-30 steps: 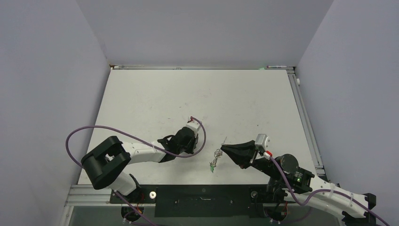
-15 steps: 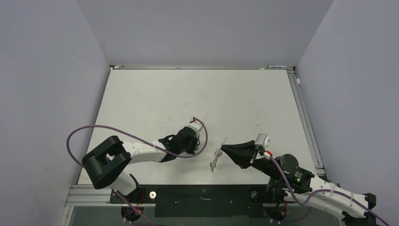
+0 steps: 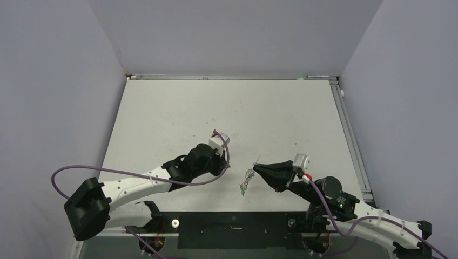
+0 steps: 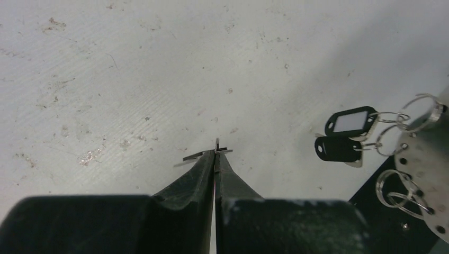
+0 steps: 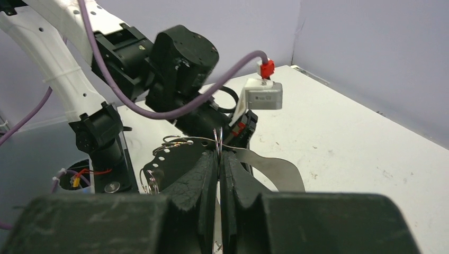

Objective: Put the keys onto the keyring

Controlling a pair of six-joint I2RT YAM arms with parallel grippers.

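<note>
In the left wrist view my left gripper (image 4: 215, 152) is shut on a tiny silver key (image 4: 218, 150) that sticks out at the fingertips well above the white table. In the top view that gripper (image 3: 220, 166) sits left of the keyring (image 3: 247, 176), apart from it. My right gripper (image 3: 255, 169) is shut on a thin wire ring (image 5: 217, 136) of the keyring and holds it off the table. From it hang a curved pale strap (image 5: 272, 165) and a green piece (image 3: 244, 192). Two black tags (image 4: 350, 120) hang on rings at the right.
A perforated metal plate (image 4: 423, 159) with more rings (image 4: 394, 185) hangs by the keyring. The left arm's purple cable (image 3: 108, 171) loops over the table's left side. The black base rail (image 3: 232, 222) runs along the near edge. Grey walls stand on three sides.
The left arm's elbow has swung out to the left and low, and its wrist has shifted slightly away from the near edge. The right arm and keyring have held still.
</note>
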